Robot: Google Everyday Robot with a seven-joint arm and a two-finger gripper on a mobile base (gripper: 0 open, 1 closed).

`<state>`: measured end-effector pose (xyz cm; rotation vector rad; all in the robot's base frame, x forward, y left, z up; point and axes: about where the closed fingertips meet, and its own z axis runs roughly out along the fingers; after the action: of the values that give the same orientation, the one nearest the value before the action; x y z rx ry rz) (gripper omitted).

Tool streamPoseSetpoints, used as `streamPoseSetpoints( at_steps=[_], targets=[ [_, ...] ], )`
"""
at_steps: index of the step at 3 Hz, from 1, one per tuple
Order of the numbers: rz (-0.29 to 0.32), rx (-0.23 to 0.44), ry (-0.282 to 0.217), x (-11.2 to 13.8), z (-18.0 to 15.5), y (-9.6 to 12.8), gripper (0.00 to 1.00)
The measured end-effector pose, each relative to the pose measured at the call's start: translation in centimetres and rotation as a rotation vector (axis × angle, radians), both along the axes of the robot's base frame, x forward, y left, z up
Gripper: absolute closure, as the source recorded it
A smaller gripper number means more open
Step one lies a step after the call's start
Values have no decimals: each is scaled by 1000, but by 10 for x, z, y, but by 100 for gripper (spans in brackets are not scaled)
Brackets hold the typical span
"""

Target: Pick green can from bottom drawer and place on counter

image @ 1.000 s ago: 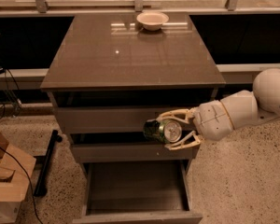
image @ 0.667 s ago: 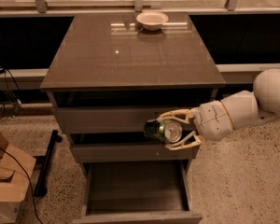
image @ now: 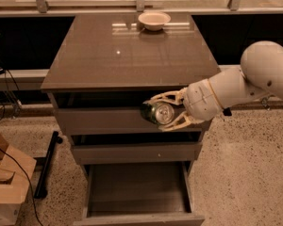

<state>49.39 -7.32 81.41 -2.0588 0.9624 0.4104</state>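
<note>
Camera view looks down on a three-drawer cabinet with the arm point(image: 236, 86) reaching in from the right. The end effector point(image: 158, 113) is clenched on the green can point(image: 153, 112). One pale finger point(image: 167, 97) curves over the top of the can and the other point(image: 177, 123) passes under it, so the can sits between them at their tips. The can is held tipped on its side, with its shiny silver top turned toward the camera and its dark green body pointing left.

Can and end effector hang in the air in front of the top drawer point(image: 104, 120) — just below the front edge of the surface point(image: 127, 55), toward its front right corner. The can touches neither the surface nor any drawer that can be made out.

The bottom drawer point(image: 137, 187) is pulled out toward the camera, well below the can, with its floor bare. The middle drawer point(image: 132, 152) sits between it and the top drawer, its front slightly forward of the one above.

On the glossy surface a pale bowl point(image: 154, 20) rests at the far edge, a little right of the middle — well apart from the can. A cardboard box point(image: 7, 187) stands on the speckled floor point(image: 245, 173) by the lower left corner of the frame.
</note>
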Motion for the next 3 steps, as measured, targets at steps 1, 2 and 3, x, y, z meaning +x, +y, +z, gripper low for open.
streamPoseSetpoints(
  at_steps=[1, 2, 3],
  targets=[
    [17, -50, -102, 32, 29, 9, 100],
    [7, -57, -198, 65, 62, 15, 100],
    [-16, -57, -281, 115, 91, 17, 100]
  ],
)
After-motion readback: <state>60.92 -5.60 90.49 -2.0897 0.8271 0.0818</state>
